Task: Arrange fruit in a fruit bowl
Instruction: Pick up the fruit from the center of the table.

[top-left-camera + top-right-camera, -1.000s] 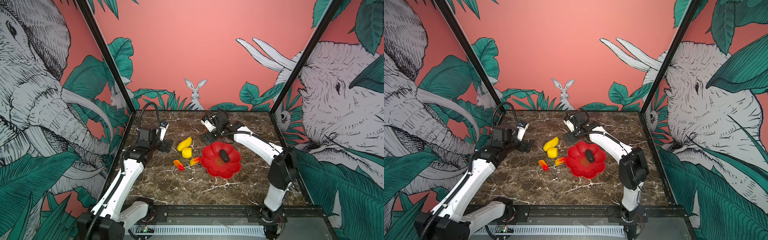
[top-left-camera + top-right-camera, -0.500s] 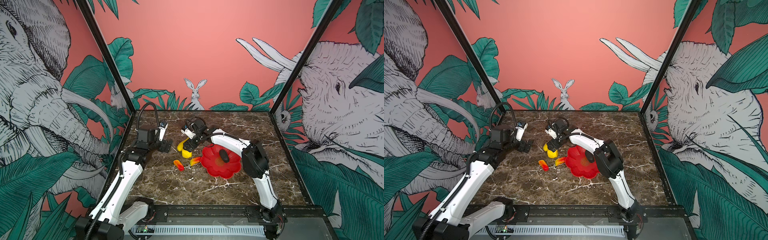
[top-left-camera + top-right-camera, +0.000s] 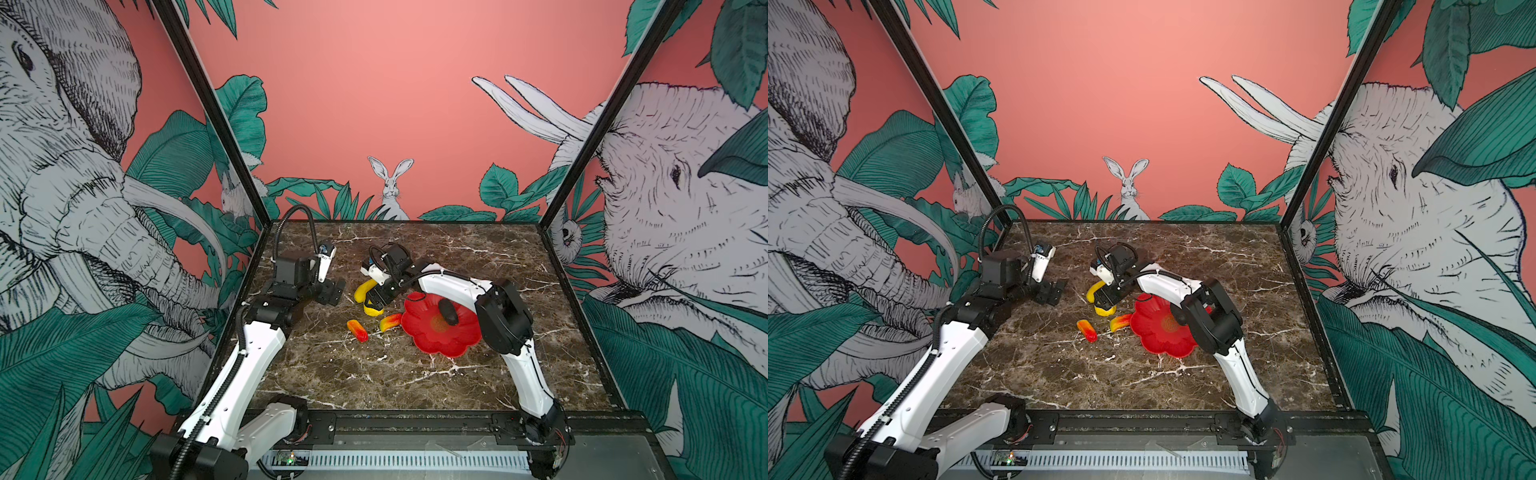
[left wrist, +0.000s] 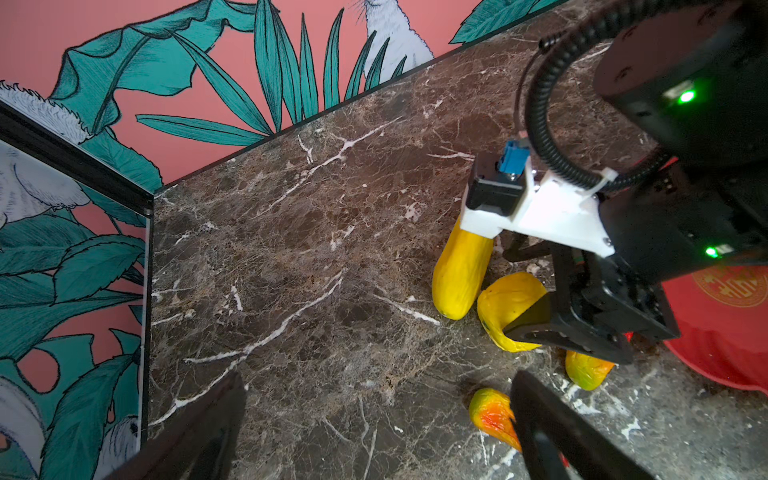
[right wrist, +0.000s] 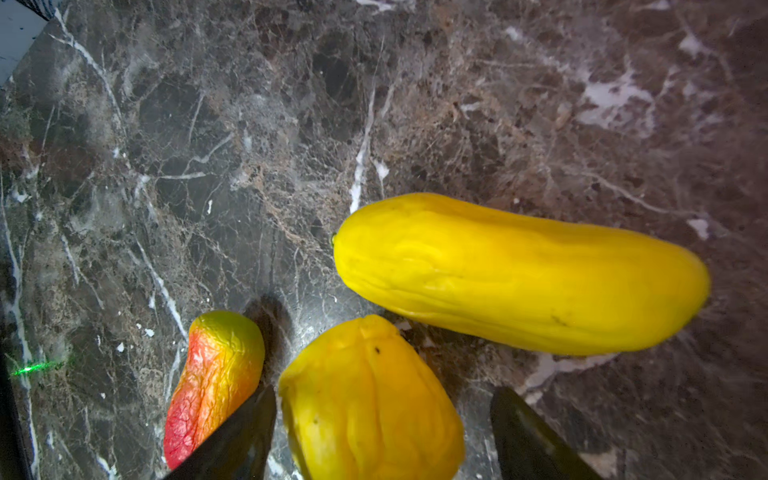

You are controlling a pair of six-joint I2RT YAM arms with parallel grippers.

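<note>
Ok progress check, going across the top view from the left: my left gripper [image 3: 332, 293] is hanging left of centre with its jaws wide apart and nothing in them, so it's not contributing right now. Just right of it, four pieces are sitting on the marble table [image 3: 374, 382] outside the dish: one red-orange-yellow stick [image 3: 357, 330], the long smooth yellow one [image 3: 363, 289], the short bumpy yellow one [image 3: 372, 311] and the second stick [image 3: 390, 322], which is lying just beside the bowl's rim, maybe touching. I'm holding my right gripper [image 5: 374, 436] over the bumpy one, jaws apart on either side of it, not clamping yet as far as I can tell. Right of centre the red flower bowl [image 3: 440, 351] is holding just the black oval [image 3: 448, 311]. So I'm reckoning one of five done, four to go
</note>
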